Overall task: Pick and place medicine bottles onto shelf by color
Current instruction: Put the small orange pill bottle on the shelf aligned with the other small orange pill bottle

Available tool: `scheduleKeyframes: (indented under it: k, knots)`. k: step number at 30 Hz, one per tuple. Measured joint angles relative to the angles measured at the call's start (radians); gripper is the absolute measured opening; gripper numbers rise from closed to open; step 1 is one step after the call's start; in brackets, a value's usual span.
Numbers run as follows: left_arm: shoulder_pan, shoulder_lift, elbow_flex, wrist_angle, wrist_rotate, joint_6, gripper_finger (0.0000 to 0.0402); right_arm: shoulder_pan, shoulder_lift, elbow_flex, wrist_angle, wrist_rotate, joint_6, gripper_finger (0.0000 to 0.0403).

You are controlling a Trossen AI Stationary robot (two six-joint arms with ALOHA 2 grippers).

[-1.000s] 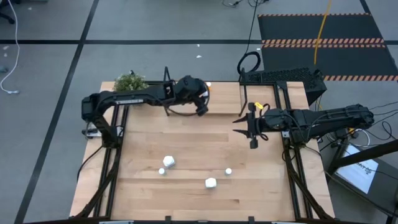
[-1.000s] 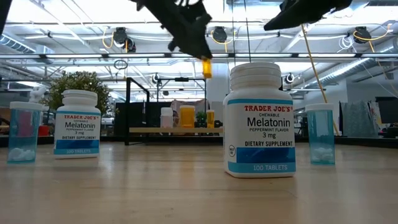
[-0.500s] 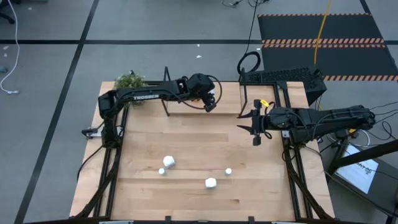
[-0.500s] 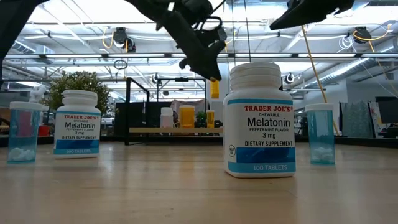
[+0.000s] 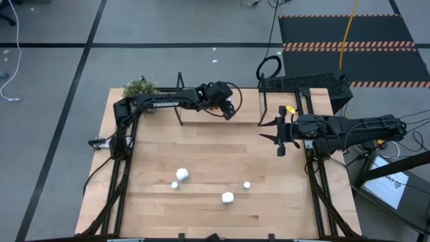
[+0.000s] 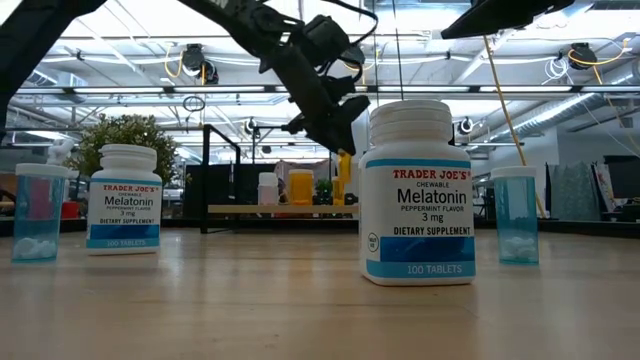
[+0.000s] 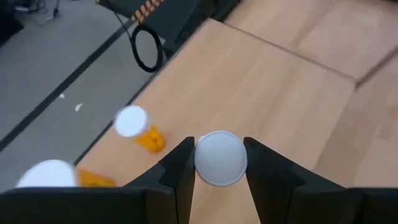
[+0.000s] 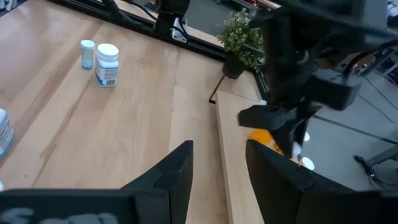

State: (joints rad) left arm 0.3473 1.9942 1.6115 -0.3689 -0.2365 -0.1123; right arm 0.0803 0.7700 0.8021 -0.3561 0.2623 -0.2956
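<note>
My left gripper (image 5: pixel 229 109) is over the shelf (image 6: pixel 280 209) at the table's far edge, shut on a small orange bottle (image 6: pixel 345 166) with a white cap. On the shelf stand a white bottle (image 6: pixel 268 188) and orange bottles (image 6: pixel 300 187); two orange ones show in the left wrist view (image 7: pixel 140 127). My right gripper (image 5: pixel 278 137) is open and empty, at the table's right, near the shelf's right end. Two white melatonin bottles (image 6: pixel 418 190) (image 6: pixel 125 200) and two pale blue vials (image 6: pixel 35 212) (image 6: pixel 515 215) stand upright on the tabletop. My left gripper pinches the orange bottle by its white cap (image 7: pixel 219 158) between the two fingers. The fingers come from above, pointing down. The bottle hangs upright below them over the shelf board; whether its base touches the board I cannot tell.
The shelf's black frame uprights (image 5: pixel 180 101) (image 5: pixel 262 107) stand on either side of my left gripper. A small potted plant (image 5: pixel 141 88) is at the table's far left corner. The tabletop bottles (image 5: pixel 182 175) (image 5: pixel 228 197) stand toward the near edge.
My left gripper has gone toward the table's right and far edges and then down toward the shelf, carrying the orange bottle upright. My right gripper has drifted a little toward the table's right edge.
</note>
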Motion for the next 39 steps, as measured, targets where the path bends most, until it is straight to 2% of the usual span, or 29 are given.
scheduleKeyframes:
  k: [39]
  knots:
    - [0.018,0.066,-0.007,0.025,-0.033,-0.083,0.0127,0.000,0.001,0.000,-0.018,-0.002,0.045,0.0144]
